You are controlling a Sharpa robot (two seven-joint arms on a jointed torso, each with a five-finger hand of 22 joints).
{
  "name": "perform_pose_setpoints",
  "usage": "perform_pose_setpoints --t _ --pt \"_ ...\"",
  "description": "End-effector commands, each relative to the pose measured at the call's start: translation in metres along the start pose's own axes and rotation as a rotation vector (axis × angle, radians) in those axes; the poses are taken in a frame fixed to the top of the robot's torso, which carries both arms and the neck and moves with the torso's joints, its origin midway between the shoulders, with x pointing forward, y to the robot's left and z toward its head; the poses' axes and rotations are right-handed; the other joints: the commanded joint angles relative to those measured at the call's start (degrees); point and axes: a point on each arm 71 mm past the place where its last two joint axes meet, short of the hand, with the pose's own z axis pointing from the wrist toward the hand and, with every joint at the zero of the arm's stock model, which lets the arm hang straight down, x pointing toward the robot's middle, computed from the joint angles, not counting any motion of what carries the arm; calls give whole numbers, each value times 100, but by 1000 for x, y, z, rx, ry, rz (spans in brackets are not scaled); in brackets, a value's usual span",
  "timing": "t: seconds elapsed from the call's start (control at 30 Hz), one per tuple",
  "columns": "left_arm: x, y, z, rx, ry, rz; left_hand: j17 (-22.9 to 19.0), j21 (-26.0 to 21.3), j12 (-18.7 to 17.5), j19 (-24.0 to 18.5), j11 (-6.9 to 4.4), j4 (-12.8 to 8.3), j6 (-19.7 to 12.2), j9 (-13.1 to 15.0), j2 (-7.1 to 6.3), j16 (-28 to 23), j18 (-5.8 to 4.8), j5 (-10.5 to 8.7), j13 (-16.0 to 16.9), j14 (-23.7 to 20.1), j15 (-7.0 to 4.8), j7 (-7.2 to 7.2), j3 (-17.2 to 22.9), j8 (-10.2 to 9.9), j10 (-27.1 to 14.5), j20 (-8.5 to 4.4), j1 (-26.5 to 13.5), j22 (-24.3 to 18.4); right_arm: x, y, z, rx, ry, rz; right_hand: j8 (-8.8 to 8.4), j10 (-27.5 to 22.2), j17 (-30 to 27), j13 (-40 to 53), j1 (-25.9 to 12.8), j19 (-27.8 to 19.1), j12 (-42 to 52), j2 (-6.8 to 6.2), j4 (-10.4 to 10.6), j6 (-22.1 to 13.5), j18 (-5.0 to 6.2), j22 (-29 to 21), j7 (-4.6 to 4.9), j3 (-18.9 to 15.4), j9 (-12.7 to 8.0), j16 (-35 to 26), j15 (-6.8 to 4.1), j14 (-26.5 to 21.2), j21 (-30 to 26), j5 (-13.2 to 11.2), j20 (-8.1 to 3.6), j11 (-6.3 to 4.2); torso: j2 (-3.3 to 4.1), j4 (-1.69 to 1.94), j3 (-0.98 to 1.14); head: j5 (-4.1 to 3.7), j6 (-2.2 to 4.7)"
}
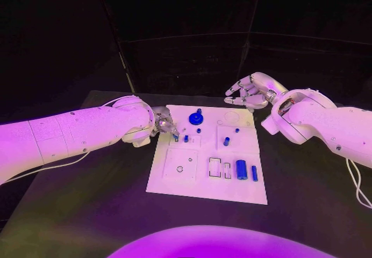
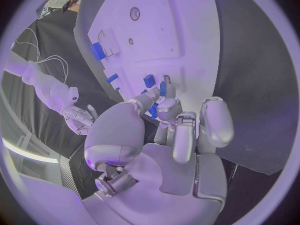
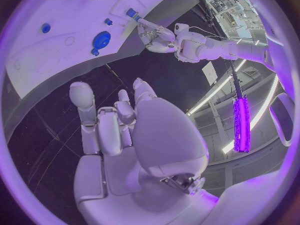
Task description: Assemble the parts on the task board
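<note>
task board (image 1: 180,177) sits flat in the middle of the black table (image 1: 310,188), a white plate with shallow cut-outs, and the small blue parts are scattered over it. starting on the left: the left robot hand (image 1: 164,124) is over the board's left edge, fingertips pinched in on a small blue peg (image 1: 176,138). the left wrist view shows that peg (image 2: 162,88) held between the fingertips (image 2: 167,81), above the board surface, so this hand is gripping the peg, and it is not seated.

moving across, a second little peg (image 1: 186,138) stands just beside it, then a round blue knob (image 1: 196,118) near the far edge, a tiny blue stud (image 1: 198,130), and a short upright pin (image 1: 226,141). closer to the robot, a fat blue cylinder (image 1: 242,169) and a thin blue bar (image 1: 254,173) lie side by side.

over on the right, the right robot hand (image 1: 249,91) hovers beyond the board's far right corner, fingers curled in, holding nothing.

handling, as i judge it: these parts look like hard, smooth plastic, light and stiff, nothing fragile, but small enough to slip or roll. pegs want a fingertip pinch high on the shaft, leaving the bottom free for its hole. the cylinder will roll, so take it across its middle. the knob is best taken around its rim.
</note>
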Motion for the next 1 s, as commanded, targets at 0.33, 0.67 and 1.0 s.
perform_pose_setpoints --t 0.33,0.67,1.0 --pt "3 -2 1 -32 23 47 1510 9 37 37 -8 -368 172 14 56 18 -39 36 4 606 -56 -133 417 39 43 -5 -12 -11 1 2 1 -11 9 0 19 -38 -5 -8 50 26 15 5 31 -40 96 -10 -7 -12 -9 -7 19 35 -27 43 0 10 -2 1 3 -10 -28" --pt "2 -2 3 -47 22 60 1510 4 37 33 -10 -369 176 17 46 18 -38 47 6 606 -58 -136 421 46 46 -6 -21 -18 1 1 1 -10 10 0 19 -38 -5 -8 50 26 15 5 31 -40 96 -10 -7 -12 -9 -7 19 35 -27 43 0 10 0 4 1 -16 -26" --pt "3 -3 4 -50 35 70 1510 1 20 31 -12 -368 180 20 39 18 -37 51 -16 606 -59 -138 423 51 38 -7 -29 -22 1 1 1 -9 11 0 19 -38 -5 -8 50 26 15 5 31 -40 96 -10 -7 -12 -9 -7 19 35 -27 43 0 10 -1 3 3 -28 -35"
